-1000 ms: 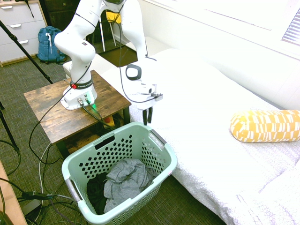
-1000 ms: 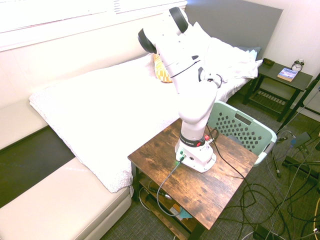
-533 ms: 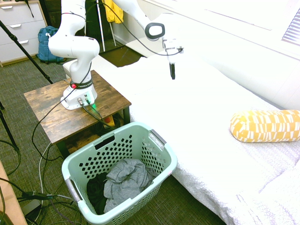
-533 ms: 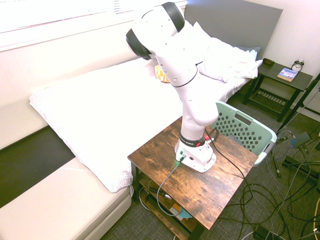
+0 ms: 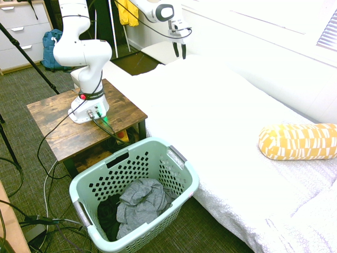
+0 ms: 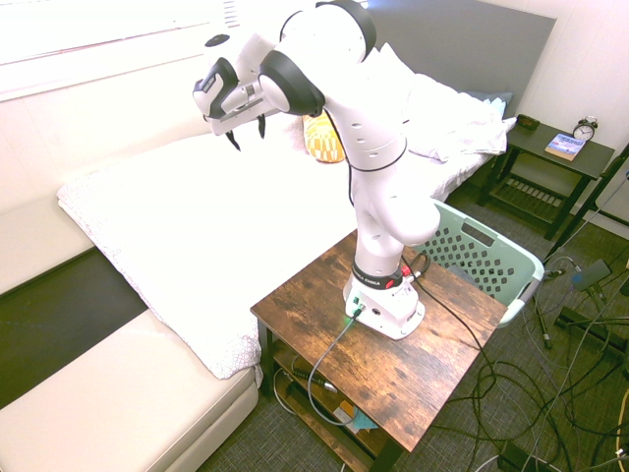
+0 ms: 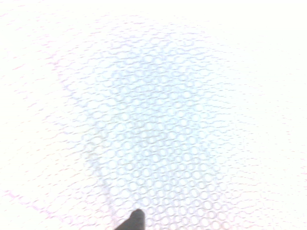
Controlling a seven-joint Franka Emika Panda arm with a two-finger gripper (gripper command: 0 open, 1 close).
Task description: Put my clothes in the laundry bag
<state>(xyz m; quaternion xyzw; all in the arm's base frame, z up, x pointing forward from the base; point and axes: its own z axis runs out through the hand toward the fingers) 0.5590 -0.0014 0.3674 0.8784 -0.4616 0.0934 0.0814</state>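
The laundry bag [image 5: 179, 161], a pale mint-green perforated basket, stands on the floor between the wooden table and the bed. A grey garment [image 5: 139, 204] and a dark one [image 5: 107, 215] lie crumpled inside it. In the second exterior view only its far rim [image 6: 491, 258] shows behind the arm. My gripper [image 5: 179, 51] hangs high over the far end of the white bed, well away from the basket. It is open with nothing between its fingers, as the second exterior view also shows [image 6: 247, 135]. The wrist view holds only the white textured bedspread [image 7: 153, 124] and a dark fingertip at the bottom edge.
The white bed [image 5: 226, 132] carries a yellow patterned pillow [image 5: 297, 141] and crumpled white bedding [image 6: 452, 118] at its head. The arm's base sits on a wooden table [image 5: 58, 126]. A blue backpack [image 5: 54, 48] stands by the drawers. A nightstand [image 6: 560, 147] holds a clock.
The gripper has swung up from just above the basket's rim to high over the far end of the bed, and its fingers have spread apart. The clothes in the basket have not moved.
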